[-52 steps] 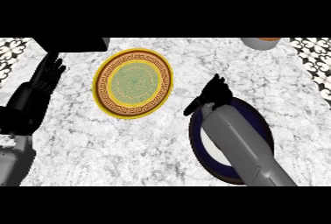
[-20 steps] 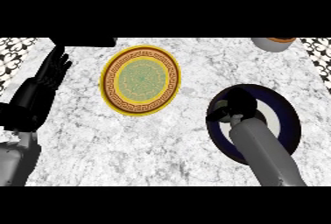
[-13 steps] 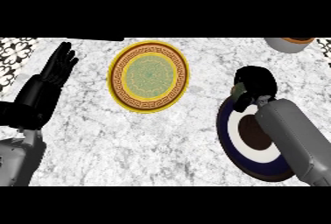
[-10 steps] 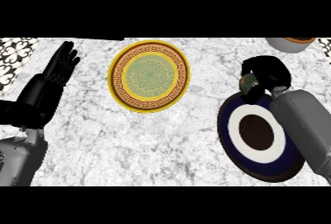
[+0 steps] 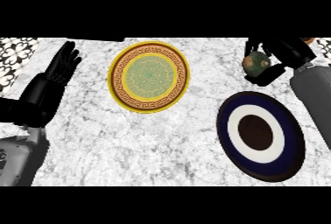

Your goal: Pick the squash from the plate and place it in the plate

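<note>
My right hand (image 5: pixel 284 54) is at the upper right, curled round a small green and brown squash (image 5: pixel 256 62), held above the counter beyond the far rim of the dark blue plate (image 5: pixel 227 114). That plate has a white ring and a dark brown centre and lies bare at the lower right. A yellow plate (image 5: pixel 150 76) with a brown key-pattern border and green centre lies at the upper middle, with nothing on it. My left hand (image 5: pixel 55 76) rests open at the left edge, fingers pointing up.
A marble counter top (image 5: pixel 129 148) fills the view. A patterned black and white surface (image 5: pixel 16 57) borders the far left. A small brown-rimmed object (image 5: pixel 309 40) shows at the top right corner, mostly hidden behind my right hand.
My right hand closed on the squash over the blue plate and lifted it up and away, past the plate's far rim. The view shifted left. The left hand stayed at rest.
</note>
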